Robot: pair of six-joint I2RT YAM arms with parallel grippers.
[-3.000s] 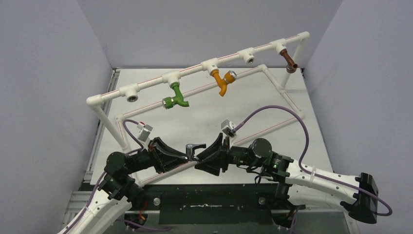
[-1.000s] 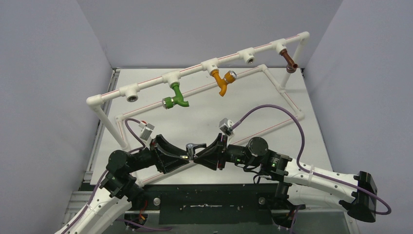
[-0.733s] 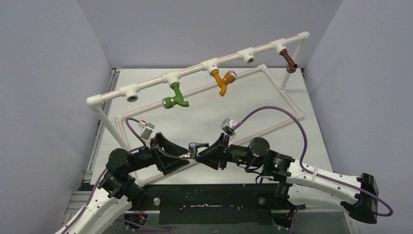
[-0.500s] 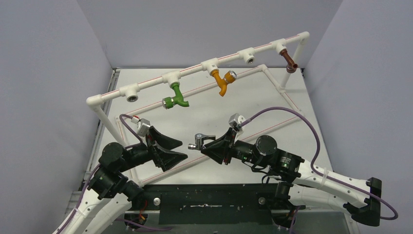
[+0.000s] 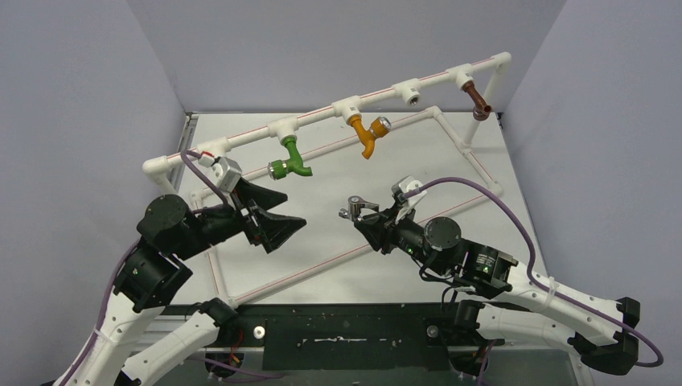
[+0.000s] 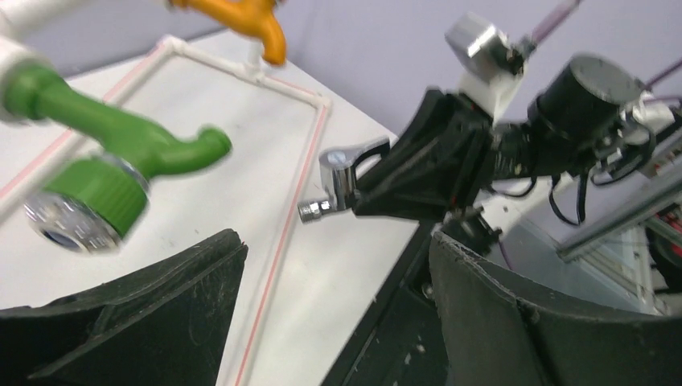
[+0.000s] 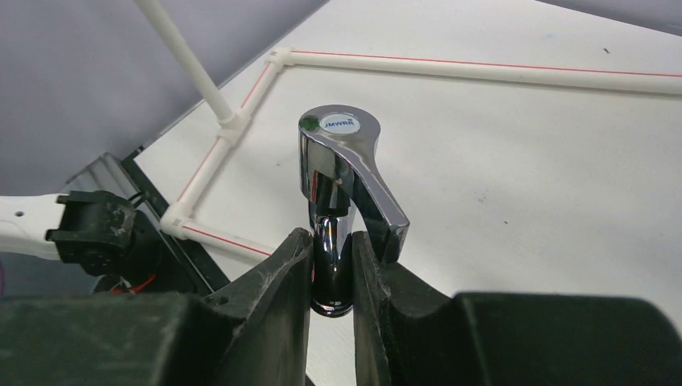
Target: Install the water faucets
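Right gripper [image 5: 368, 223]: pinches shiny chrome lever tap [image 5: 354, 209] mid-frame, probably for fitting to white pipe rail [image 5: 315, 116].
Left gripper [image 5: 283, 227]: wide, empty.

**What I can't make out**

From the right wrist, the chrome faucet [image 7: 338, 185] has its lower body largely covered by the fingers of the right hand [image 7: 331, 261], and I can't find its spout. From the left wrist, the green tap [image 6: 121, 161] is blurred and cut by the left edge. The orange tap [image 6: 249, 20] is clipped at the top.
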